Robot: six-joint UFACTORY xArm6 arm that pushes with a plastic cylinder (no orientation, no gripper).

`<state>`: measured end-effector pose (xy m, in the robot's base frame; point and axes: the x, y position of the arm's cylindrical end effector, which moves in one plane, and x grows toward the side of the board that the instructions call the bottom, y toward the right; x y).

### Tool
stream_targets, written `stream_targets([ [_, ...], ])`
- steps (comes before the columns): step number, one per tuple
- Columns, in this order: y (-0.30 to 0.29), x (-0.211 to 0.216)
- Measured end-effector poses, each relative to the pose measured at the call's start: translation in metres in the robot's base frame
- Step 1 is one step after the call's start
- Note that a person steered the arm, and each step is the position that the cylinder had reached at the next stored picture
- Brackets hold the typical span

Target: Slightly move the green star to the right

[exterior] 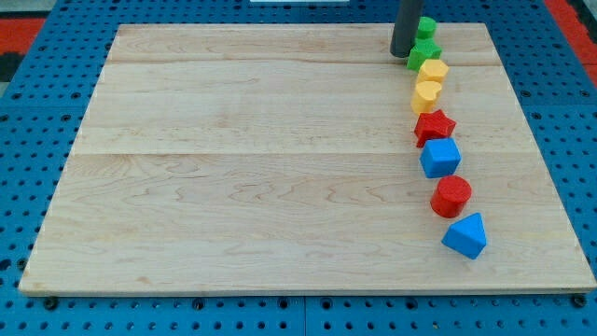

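Observation:
The green star [423, 53] lies near the view's top right on the wooden board [233, 168], just below a second green block [426, 26]. My tip [402, 52] is at the star's left side, touching or nearly touching it. Below the star a line of blocks runs down the board's right side: a yellow block [433, 71], a second yellow block [426, 95], a red star [434, 126], a blue cube [440, 157], a red cylinder [451, 195] and a blue triangular block [465, 235].
The board rests on a blue perforated base [28, 187]. The board's right edge [546, 149] is close to the line of blocks.

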<state>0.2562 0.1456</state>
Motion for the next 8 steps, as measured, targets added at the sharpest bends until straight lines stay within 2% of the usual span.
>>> stream_targets([
  [2,-0.008,0.004],
  [3,-0.018,0.023],
  [4,-0.022,0.064],
  [5,-0.022,0.075],
  [8,-0.005,0.085],
])
